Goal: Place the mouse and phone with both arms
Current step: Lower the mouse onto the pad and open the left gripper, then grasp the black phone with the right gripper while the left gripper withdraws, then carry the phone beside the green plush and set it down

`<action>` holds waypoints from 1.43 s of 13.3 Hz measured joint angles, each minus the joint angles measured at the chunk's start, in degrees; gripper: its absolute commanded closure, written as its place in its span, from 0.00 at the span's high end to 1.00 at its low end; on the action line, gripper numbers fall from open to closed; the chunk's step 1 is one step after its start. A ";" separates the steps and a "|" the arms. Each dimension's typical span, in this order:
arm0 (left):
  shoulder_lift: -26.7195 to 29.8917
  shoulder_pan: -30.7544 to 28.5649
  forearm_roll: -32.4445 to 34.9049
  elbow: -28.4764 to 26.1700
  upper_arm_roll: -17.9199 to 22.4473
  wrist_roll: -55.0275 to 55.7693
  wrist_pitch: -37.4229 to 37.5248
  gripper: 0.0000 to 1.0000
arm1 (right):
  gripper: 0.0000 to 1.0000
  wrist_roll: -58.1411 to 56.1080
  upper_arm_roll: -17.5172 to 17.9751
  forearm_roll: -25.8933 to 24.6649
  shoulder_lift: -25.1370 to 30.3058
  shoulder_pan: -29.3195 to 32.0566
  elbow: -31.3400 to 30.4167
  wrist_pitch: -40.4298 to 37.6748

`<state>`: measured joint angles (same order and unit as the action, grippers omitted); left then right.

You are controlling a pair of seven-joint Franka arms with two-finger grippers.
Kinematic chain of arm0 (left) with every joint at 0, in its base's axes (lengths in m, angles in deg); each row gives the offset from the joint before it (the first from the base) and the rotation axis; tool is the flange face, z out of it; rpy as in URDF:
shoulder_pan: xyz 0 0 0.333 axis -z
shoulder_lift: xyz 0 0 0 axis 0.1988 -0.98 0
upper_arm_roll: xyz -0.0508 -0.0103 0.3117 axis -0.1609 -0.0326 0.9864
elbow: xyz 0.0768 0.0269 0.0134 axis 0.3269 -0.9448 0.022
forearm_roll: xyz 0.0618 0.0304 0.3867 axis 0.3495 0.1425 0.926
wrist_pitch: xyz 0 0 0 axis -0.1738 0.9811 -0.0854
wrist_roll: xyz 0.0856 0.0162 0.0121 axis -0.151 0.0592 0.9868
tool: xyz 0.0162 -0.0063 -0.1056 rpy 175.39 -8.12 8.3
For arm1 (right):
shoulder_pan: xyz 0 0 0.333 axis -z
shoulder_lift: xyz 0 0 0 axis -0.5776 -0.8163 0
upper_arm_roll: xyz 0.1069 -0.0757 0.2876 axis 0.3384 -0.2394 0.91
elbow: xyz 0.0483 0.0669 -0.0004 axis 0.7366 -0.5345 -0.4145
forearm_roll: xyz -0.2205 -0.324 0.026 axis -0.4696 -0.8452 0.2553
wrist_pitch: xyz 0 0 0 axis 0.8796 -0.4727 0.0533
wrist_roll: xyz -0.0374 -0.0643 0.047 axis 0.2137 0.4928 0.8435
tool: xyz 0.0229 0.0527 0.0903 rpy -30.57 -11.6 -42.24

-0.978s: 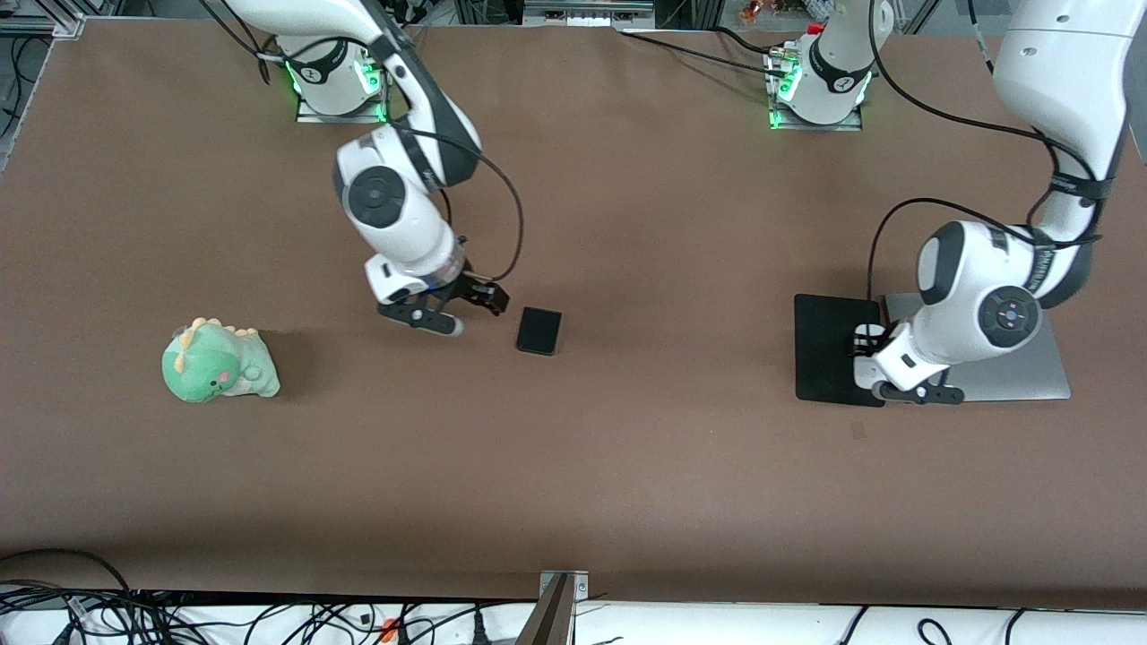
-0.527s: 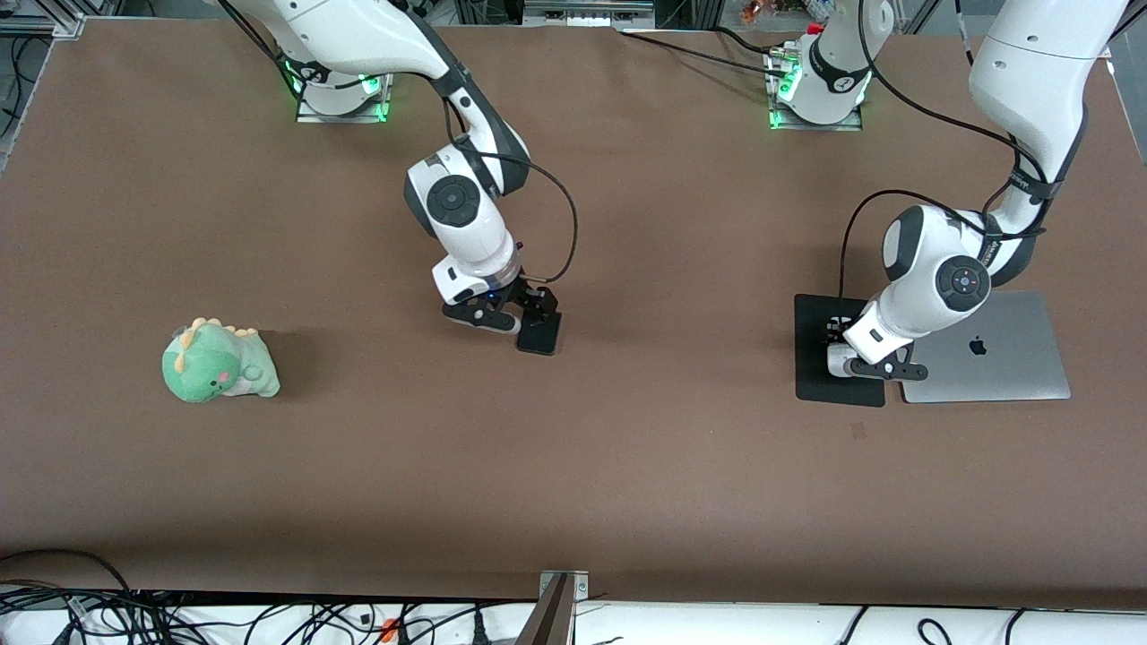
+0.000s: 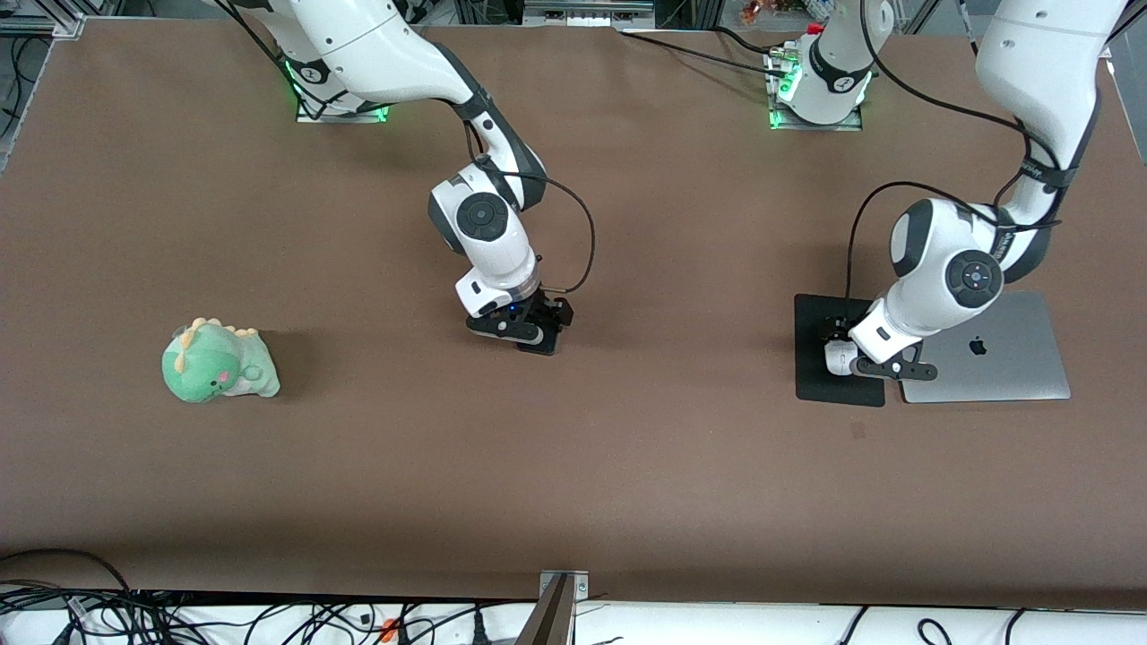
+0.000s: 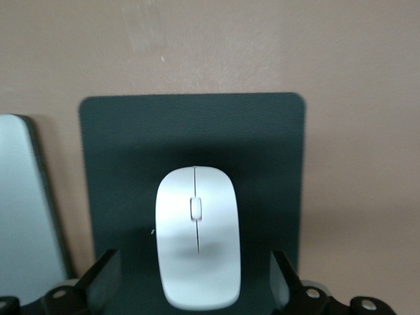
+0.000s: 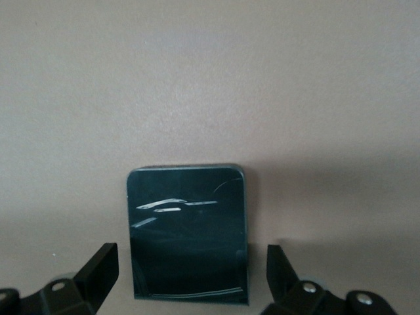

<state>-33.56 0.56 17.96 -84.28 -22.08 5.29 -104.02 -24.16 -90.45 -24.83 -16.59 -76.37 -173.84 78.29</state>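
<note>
The black phone lies flat on the brown table; in the front view only its corner shows under the right gripper. The right gripper is open, low over the phone, one finger on each side of it. The white mouse sits on the black mouse pad. In the front view the mouse peeks out beside the left gripper. The left gripper is open and straddles the mouse's rear end.
A closed silver laptop lies beside the mouse pad, toward the left arm's end; its edge shows in the left wrist view. A green plush dinosaur sits toward the right arm's end of the table.
The right gripper moved toward the left arm's end until it came over the phone. The left arm moved only a little and opened its gripper wider around the mouse on the pad.
</note>
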 measured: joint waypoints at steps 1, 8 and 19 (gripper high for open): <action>1.15 0.17 -0.03 3.74 -0.75 0.00 6.45 1.00 | 1.00 0.00 -0.12 -0.10 -0.41 -0.35 0.12 0.00; 3.25 1.08 -0.09 31.61 -2.20 -0.04 41.85 1.00 | 0.49 0.10 -0.73 -0.62 -1.50 -1.34 0.98 -0.01; 4.40 1.52 -0.42 47.71 -1.89 -0.06 58.75 1.00 | 0.46 -18.71 -11.04 -2.19 4.28 -0.86 3.47 -14.95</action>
<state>-29.16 2.09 17.53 -36.57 -23.96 5.23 -45.28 -42.86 -101.49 -27.02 -12.32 -77.23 -170.37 63.34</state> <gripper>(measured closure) 0.000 0.194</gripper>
